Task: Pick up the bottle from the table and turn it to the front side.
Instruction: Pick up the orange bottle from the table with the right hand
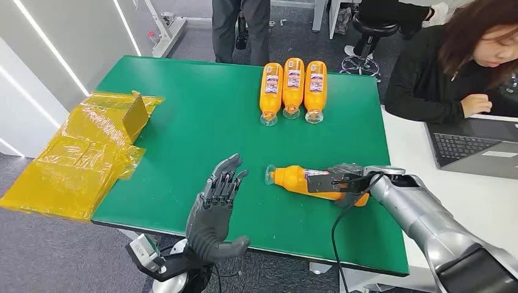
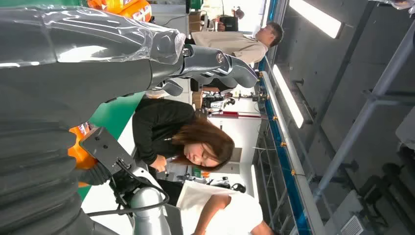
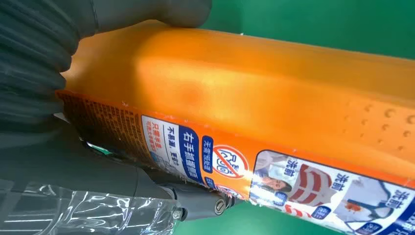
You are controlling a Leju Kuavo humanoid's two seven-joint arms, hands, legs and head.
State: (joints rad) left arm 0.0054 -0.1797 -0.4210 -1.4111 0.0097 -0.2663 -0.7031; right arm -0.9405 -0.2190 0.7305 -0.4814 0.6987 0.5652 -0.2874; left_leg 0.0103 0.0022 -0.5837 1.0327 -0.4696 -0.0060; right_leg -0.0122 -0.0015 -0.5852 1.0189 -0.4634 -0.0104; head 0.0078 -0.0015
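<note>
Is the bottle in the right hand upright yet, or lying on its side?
On its side. The orange bottle lies across the green table, clear cap toward the left hand, with the right hand gripping its base end.

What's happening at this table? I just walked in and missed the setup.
The robot's right hand grips an orange bottle lying on its side on the green table. Its left hand is raised, open and holding nothing. Three more orange bottles lie in a row at the far edge.

Glossy orange plastic bottle (image 1: 305, 181) with printed label, matt green table (image 1: 201, 122), crinkled shiny yellow plastic wrap (image 1: 79, 159)
</note>
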